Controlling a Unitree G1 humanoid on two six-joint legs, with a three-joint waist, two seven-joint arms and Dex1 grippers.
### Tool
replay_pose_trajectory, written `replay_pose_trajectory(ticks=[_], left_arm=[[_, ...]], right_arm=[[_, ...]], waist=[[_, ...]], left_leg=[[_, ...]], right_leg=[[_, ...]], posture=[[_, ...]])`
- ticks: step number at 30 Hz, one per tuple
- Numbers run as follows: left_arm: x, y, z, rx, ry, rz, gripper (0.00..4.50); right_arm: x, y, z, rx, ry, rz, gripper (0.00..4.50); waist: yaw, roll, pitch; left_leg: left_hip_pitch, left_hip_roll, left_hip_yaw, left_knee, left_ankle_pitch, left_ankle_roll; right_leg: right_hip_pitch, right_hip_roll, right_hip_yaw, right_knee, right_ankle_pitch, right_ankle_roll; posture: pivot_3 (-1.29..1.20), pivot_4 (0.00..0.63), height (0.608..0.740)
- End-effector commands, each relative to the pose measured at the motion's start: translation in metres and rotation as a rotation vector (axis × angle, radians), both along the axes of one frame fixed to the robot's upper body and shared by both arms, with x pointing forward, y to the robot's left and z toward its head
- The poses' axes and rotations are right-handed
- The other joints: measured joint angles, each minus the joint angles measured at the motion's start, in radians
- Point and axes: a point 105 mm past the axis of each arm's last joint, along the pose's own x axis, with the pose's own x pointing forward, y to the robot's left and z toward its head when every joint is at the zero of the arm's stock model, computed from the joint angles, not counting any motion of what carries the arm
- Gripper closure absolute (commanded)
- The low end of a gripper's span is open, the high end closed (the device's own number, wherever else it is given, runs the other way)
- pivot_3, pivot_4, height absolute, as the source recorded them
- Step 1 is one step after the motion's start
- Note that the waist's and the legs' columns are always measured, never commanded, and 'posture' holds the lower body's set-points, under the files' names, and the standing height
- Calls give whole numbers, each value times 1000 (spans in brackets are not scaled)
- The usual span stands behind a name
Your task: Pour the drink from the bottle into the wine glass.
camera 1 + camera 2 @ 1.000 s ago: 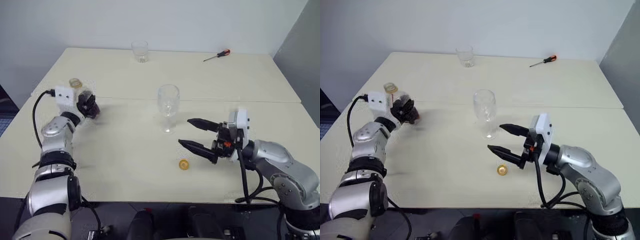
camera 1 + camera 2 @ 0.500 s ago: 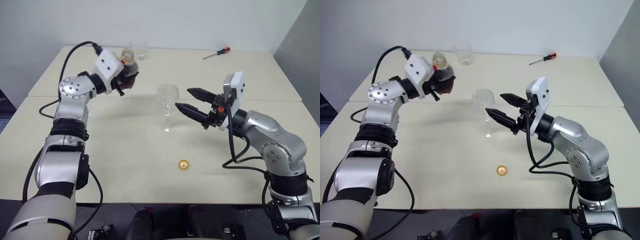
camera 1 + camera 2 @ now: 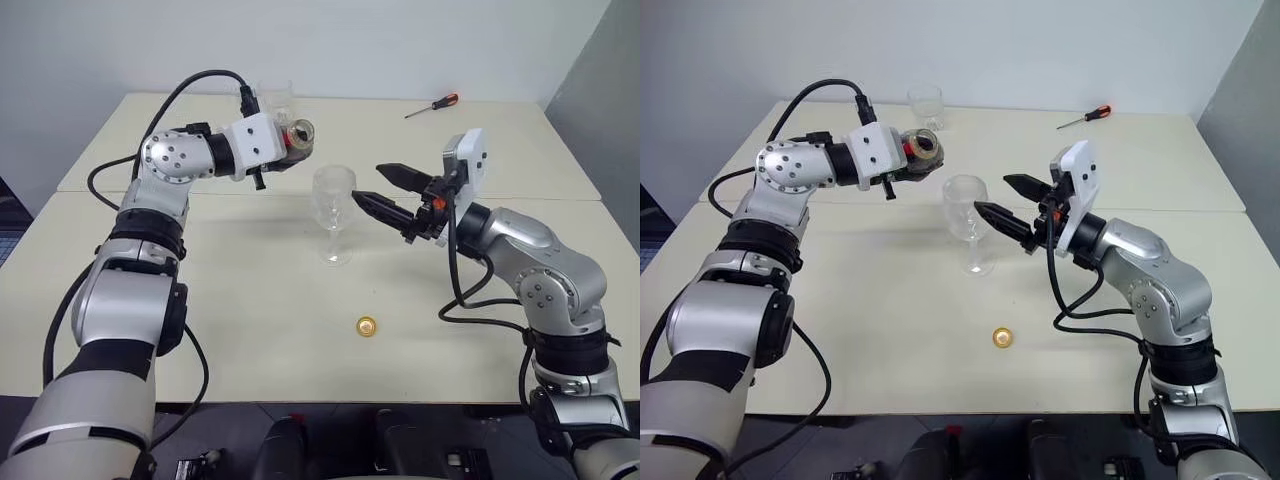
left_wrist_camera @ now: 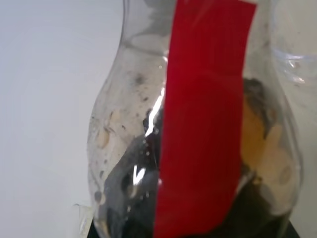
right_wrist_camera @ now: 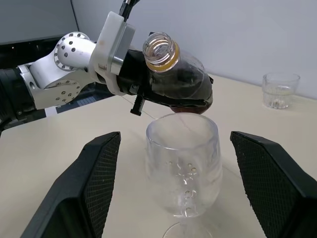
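- Wine glass (image 3: 335, 212) upright mid-desk, empty; right hand (image 3: 387, 190) beside its bowl, fingers apart w/o touching.
- Left hand (image 3: 272, 152) clamped on uncapped bottle (image 3: 295, 136) behind glass; bring mouth over rim, tip slowly.

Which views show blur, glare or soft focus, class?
Left wrist view: the bottle sits too close, its red label soft-edged. Right wrist view: wine glass crisp, highlights speckle its bowl. Left eye view: even light, faint shadows on the table.

Place: a plain test room or lab
Signs: two bare cream tables (image 3: 250, 330) pushed together; blank pale wall (image 3: 350, 45) at 12 o'clock; stray screwdriver (image 3: 433, 107) at 1 o'clock
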Motion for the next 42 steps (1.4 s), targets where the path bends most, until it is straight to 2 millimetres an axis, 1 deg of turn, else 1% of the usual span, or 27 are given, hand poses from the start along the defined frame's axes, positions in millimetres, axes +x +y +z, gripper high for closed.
replay_pose_trajectory(ticks=[1, 9, 13, 20, 25, 30, 42], left_arm=[[-3, -1, 26, 26, -112, -8, 3313], [-1, -5, 26, 115, -170, 3, 3313], [2, -8, 31, 138, -204, 20, 3313], [4, -12, 32, 200, -261, 30, 3313], [5, -13, 37, 244, -313, 39, 3313], [5, -12, 36, 323, -362, 40, 3313], [7, -16, 43, 383, -458, 53, 3313]], right_arm=[[-1, 0, 10, 12, -52, -3, 707], [-2, 3, 10, 11, -53, -4, 707], [-3, 4, 11, 12, -51, -4, 707], [-3, 3, 9, 9, -45, -7, 707], [-2, 2, 7, 7, -42, -7, 707], [-1, 3, 6, 3, -41, -6, 707], [-1, 6, 5, -7, -43, 2, 707]], waist=[[0, 0, 0], [0, 0, 0], [0, 0, 0], [0, 0, 0], [0, 0, 0], [0, 0, 0], [0, 0, 0]], left_leg=[[0, 0, 0, 0, 0, 0], [1, 0, 0, 0, 0, 0], [1, 0, 0, 1, 0, 0], [1, 0, 1, 1, 0, 0], [1, 0, 1, 1, 0, 0], [1, 0, 1, 1, 0, 0], [1, 0, 1, 1, 0, 0]], right_leg=[[0, 0, 0, 0, 0, 0], [0, 0, 0, 2, 0, 0], [0, 0, 0, 2, 0, 0], [0, 0, 1, 3, 0, 0], [0, 0, 1, 3, 0, 0], [-1, 0, 1, 3, 0, 0], [-1, 0, 1, 4, 0, 0]], posture=[[0, 150, 740], [0, 150, 740], [0, 150, 740], [0, 150, 740], [0, 150, 740], [0, 150, 740], [0, 150, 740]])
